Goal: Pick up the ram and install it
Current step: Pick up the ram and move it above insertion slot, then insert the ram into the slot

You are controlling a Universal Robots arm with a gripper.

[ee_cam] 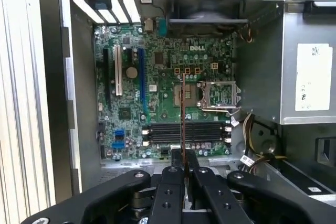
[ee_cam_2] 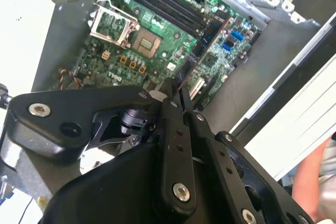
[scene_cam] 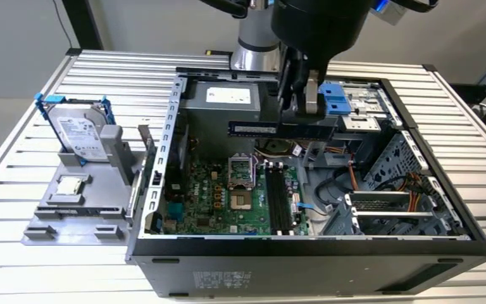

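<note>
My gripper [scene_cam: 304, 119] hangs above the open computer case [scene_cam: 311, 247], shut on the ram [scene_cam: 264, 129]. The ram is a long dark blue-green stick held level above the green motherboard [scene_cam: 218, 202]. In the exterior view it sticks out of the fingers toward the left, well above the black memory slots [scene_cam: 278, 202]. Both wrist views show the ram edge-on as a thin strip [ee_cam: 182, 114] [ee_cam_2: 202, 51] running out from between the black fingers [ee_cam: 170, 182] [ee_cam_2: 173, 114]. In the first wrist view that strip crosses the slots [ee_cam: 210, 131] at a right angle.
A silver hard drive in a blue frame [scene_cam: 78, 130] stands on a grey fixture at the exterior view's left. The CPU socket [scene_cam: 238, 183], power supply [scene_cam: 226, 101], cables [scene_cam: 336, 190] and drive cage [scene_cam: 395, 190] crowd the case. A person's arm [ee_cam_2: 315, 182] is beside the case.
</note>
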